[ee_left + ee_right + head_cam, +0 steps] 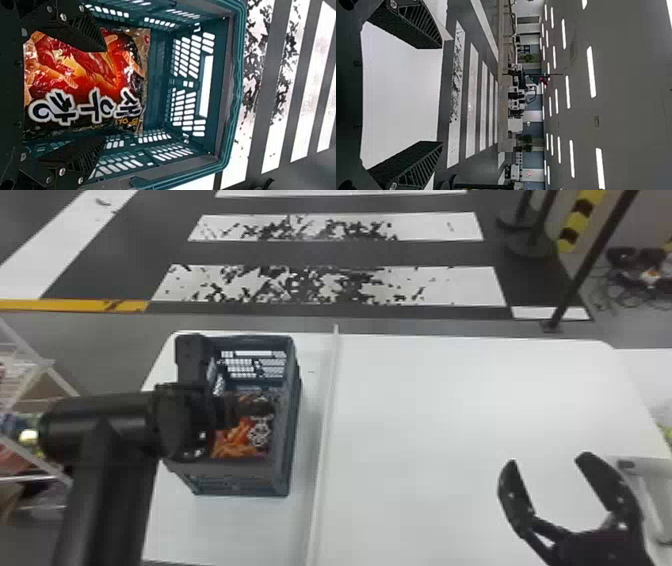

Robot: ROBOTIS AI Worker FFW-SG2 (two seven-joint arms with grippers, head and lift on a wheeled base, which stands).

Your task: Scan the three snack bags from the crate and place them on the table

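Note:
The crate (235, 476) stands on the left part of the table, with an orange and dark snack bag (241, 439) inside. My left gripper (255, 407) is down in the crate over that bag. In the left wrist view the bag (85, 79) lies flat in the crate (233, 95), and the left gripper (104, 95) is open, one finger at either side of the bag. Over the right front of the table hangs my right gripper (547, 465), open with nothing held; in the right wrist view the right gripper (442, 95) has its fingers wide apart.
A raised white strip (325, 430) runs front to back on the white table (450, 415), right of the crate. A grey-white device (650, 485) is by the right gripper. A wire rack stands at the left edge.

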